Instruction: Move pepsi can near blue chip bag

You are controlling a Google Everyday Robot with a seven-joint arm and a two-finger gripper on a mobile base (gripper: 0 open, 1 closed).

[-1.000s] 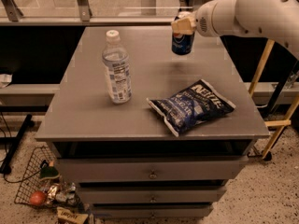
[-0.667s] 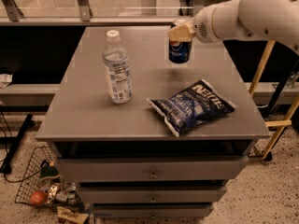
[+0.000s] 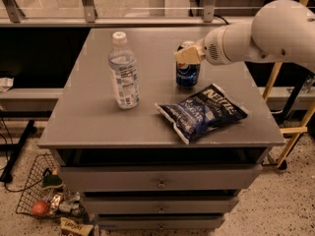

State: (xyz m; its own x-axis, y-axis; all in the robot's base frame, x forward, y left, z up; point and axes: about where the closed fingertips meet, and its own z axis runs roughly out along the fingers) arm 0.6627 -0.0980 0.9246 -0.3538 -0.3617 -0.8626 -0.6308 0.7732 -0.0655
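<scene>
Gripping the can (image 3: 187,75) at its silver top, the gripper (image 3: 189,56) sits just right of the frame's centre, its tan fingers (image 3: 186,56) clamped on the rim at the end of a white arm (image 3: 266,31) that enters from the upper right. The dark-blue can stands upright and shows the round red, white and blue Pepsi logo with a line of white lettering beneath it. Its base is at table level; whether it rests on the surface cannot be told.

Just below it in the frame, close but not touching, lies the bag (image 3: 203,113), flat and crinkled on the grey table (image 3: 98,117) at centre right. Its large white lettering appears to read "Kettle", and the smaller white print under it is too fine to make out.

A clear bottle (image 3: 123,75) with a white cap stands upright left of centre, well apart from the can; its pale label carries print that cannot be read.

Drawers (image 3: 162,178) run below the tabletop. A wire basket (image 3: 29,182) of assorted objects sits on the floor at lower left.
</scene>
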